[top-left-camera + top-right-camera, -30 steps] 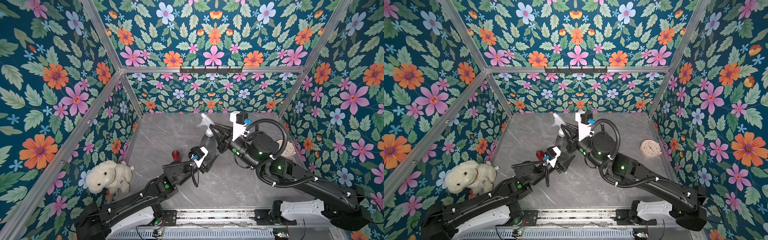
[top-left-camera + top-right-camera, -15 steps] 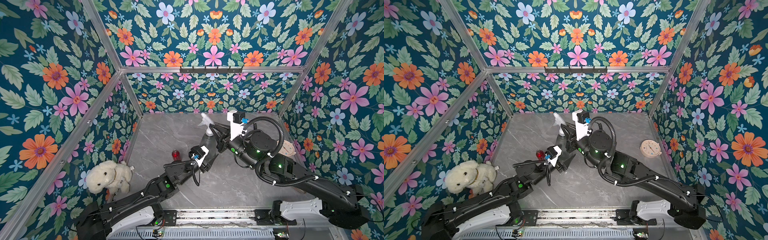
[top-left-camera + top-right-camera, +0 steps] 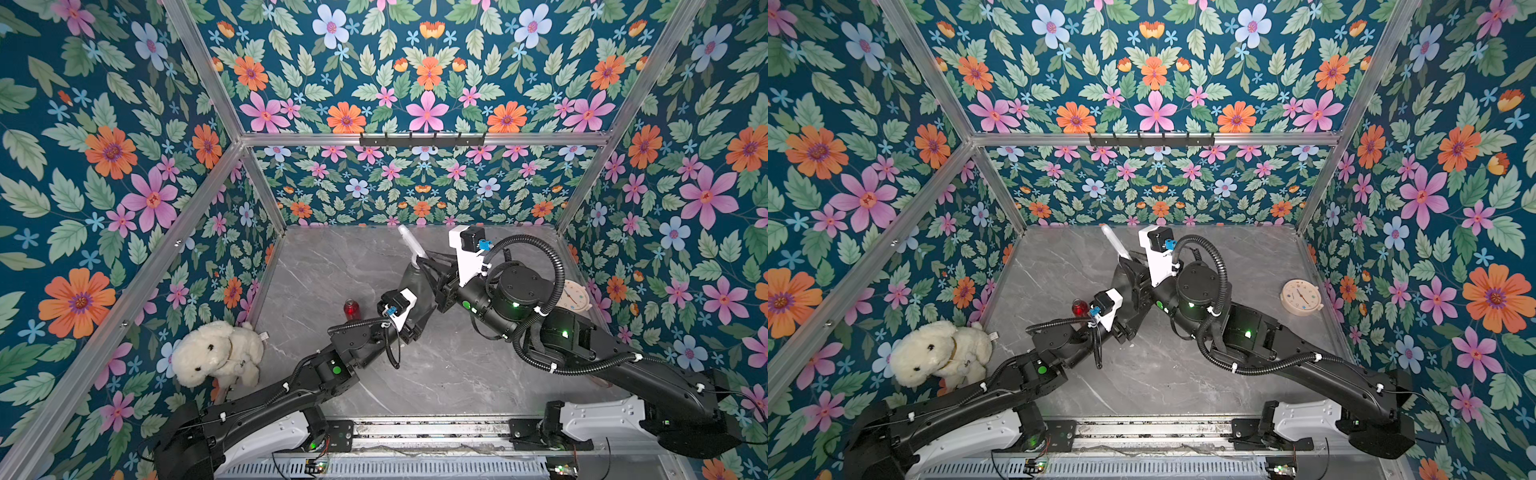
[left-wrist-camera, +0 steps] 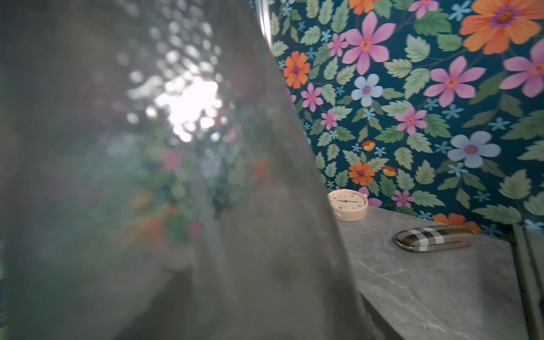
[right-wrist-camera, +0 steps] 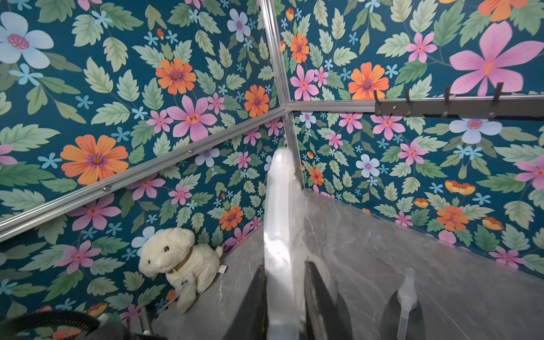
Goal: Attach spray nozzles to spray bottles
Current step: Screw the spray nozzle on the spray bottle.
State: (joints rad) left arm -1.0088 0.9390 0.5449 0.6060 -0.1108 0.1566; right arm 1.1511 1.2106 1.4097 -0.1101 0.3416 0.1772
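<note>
— So, which step are you on?

— Seating a nozzle, I'd say. My left end effector [image 3: 413, 326] looks clamped low on the grey spray bottle [image 3: 415, 286], just below the centre of the frame in both top views. Its fingers are hidden under the wrist, so I judge that from the bottle filling the left wrist view. The whitish spray nozzle [image 3: 411, 245] appears to sit on the neck, pointing toward the upper left.

— And the right side?

— My right end effector [image 5: 285, 273] has its fingers either side of the nozzle's head, very close. Whether they pinch it or stand just clear, I cannot tell.

— What's next?

— Probably another twist of the collar. That calls for a firm hold on the nozzle while the left stops the bottle turning. A second grey bottle [image 5: 401, 312] already carries its nozzle. The red bottle [image 3: 352, 309], left of centre on the worktop [image 3: 332, 266], has none that I can see.
</note>
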